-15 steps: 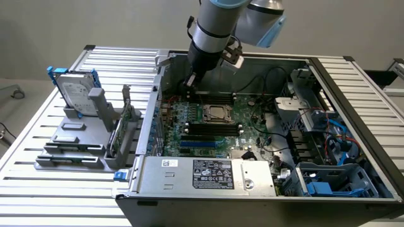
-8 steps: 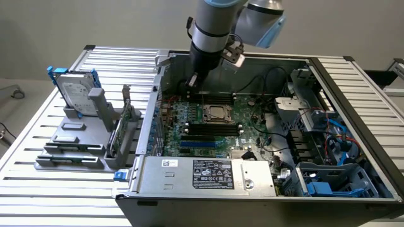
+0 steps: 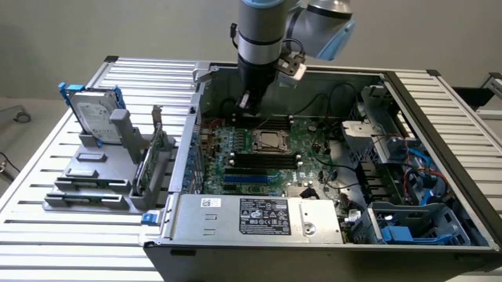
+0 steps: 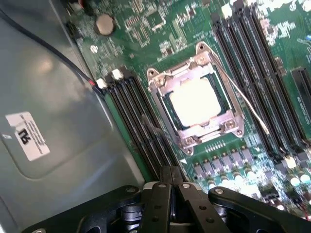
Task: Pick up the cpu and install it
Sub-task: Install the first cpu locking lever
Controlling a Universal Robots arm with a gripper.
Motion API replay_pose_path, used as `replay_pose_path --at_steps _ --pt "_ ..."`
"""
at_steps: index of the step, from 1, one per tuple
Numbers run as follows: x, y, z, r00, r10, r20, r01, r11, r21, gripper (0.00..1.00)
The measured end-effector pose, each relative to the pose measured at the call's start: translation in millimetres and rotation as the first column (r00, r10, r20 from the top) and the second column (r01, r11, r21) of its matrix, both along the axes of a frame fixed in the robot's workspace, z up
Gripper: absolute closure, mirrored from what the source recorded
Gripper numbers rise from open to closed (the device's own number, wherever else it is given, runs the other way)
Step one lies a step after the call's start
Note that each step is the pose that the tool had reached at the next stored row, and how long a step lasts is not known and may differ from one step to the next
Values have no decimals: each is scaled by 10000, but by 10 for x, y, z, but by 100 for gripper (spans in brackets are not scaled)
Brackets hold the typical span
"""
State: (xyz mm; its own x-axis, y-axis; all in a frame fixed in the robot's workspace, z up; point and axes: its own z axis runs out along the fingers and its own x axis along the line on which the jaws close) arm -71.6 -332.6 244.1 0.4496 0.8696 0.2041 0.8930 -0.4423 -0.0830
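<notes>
Chip (image 4: 197,100), square, seated flat in the socket (image 4: 228,127) on the green board (image 4: 160,34); pincer (image 4: 171,187) held shut and empty, hung above the memory slots (image 4: 141,126) beside it.

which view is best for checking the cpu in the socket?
The wrist view: the cpu sits large and almost face-on inside the socket frame, silver-grey top plainly visible. In the exterior view the cpu is a small square mid-motherboard, seen at an angle, enough to locate it but not to check seating.

free: above socket (image 3: 269,141) | obstacles: case wall (image 3: 190,138), cables (image 3: 330,103), drive cage (image 3: 372,138)
</notes>
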Motion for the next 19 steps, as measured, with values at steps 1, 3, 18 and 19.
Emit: replay_pose_path --at_steps 1,3,18,19 --pt "0 0 -3 10000 -24 88 24 10000 -2 89" --pt "-5 -2 -21 9999 -32 163 33 10000 -18 89" --pt "-12 0 -286 9998 -33 206 34 10000 -34 89" --pt "-12 0 -305 9998 -33 219 34 10000 -32 89"
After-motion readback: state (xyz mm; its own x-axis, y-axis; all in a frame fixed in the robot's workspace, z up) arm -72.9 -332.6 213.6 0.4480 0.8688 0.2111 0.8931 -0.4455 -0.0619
